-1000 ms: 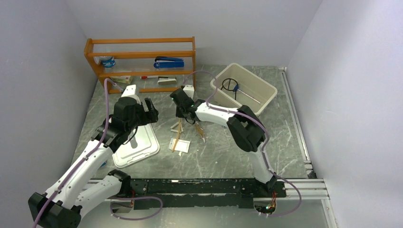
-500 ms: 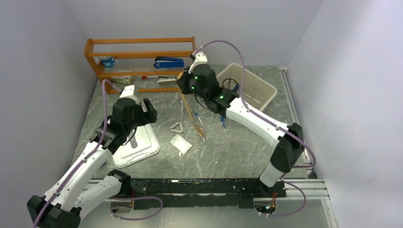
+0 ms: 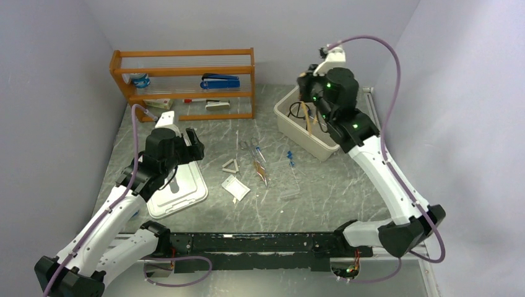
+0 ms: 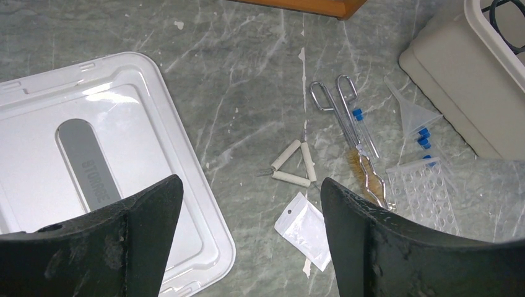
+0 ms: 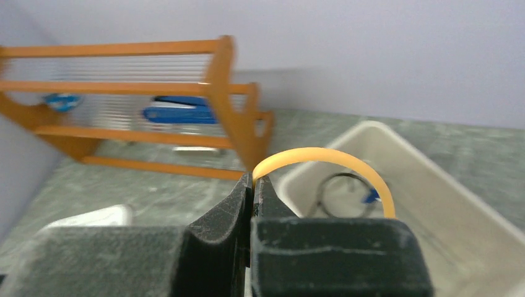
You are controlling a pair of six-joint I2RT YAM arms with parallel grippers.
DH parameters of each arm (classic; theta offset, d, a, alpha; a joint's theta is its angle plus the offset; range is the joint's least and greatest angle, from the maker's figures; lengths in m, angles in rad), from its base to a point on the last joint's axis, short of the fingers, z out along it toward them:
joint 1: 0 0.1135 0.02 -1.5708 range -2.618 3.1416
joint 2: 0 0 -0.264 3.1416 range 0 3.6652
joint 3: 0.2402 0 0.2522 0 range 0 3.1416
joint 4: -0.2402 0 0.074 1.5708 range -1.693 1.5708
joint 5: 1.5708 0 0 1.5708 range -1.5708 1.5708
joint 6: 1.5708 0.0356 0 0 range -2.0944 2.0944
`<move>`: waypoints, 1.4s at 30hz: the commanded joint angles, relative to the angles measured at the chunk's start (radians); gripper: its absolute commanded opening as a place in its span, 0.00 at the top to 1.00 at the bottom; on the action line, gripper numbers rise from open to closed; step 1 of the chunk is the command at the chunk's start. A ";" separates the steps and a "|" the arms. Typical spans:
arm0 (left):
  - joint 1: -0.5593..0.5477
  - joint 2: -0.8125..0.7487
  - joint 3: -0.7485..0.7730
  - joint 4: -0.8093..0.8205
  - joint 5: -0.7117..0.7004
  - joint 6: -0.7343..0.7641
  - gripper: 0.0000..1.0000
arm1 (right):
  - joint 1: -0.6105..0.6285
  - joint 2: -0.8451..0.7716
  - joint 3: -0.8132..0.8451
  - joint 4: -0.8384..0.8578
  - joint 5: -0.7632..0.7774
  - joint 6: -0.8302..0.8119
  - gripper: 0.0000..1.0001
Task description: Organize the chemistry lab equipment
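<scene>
The right gripper (image 5: 252, 182) pinches amber tubing (image 5: 334, 158) over the bin (image 5: 433, 170) at one o'clock; the left gripper (image 4: 247, 185), jaws released, hangs by the lid (image 4: 124, 93).

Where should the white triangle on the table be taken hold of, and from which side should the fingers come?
Grip the triangle at the middle of one white rod, coming straight down from above. It lies flat on the table, touching nothing else, and its open centre likely lets one finger go inside and one outside. Avoid the thin wire corners.
</scene>
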State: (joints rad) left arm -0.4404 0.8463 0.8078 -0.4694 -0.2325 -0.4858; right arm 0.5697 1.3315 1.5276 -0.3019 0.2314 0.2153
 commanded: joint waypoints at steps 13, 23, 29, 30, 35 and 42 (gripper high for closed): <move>-0.002 0.003 -0.012 0.009 0.013 0.009 0.14 | -0.249 -0.057 -0.353 0.216 -0.113 -0.290 1.00; -0.001 0.016 -0.010 0.009 0.018 0.011 0.14 | -0.280 -0.058 -0.232 0.204 -0.101 -0.218 1.00; -0.002 0.017 -0.013 0.016 0.030 0.013 0.14 | -0.284 -0.081 -0.221 0.248 -0.056 -0.203 1.00; -0.002 0.017 -0.013 0.019 0.038 0.016 0.14 | -0.284 -0.079 -0.228 0.256 -0.058 -0.206 1.00; -0.002 0.014 -0.017 0.019 0.056 0.020 0.13 | -0.289 -0.087 -0.300 0.320 -0.049 -0.206 1.00; -0.002 0.001 -0.024 0.015 0.064 0.015 0.13 | -0.307 -0.051 -0.423 0.417 -0.034 -0.238 1.00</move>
State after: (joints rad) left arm -0.4404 0.8639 0.7906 -0.4686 -0.1917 -0.4824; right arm 0.2810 1.2621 1.1614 0.0254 0.1741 -0.0036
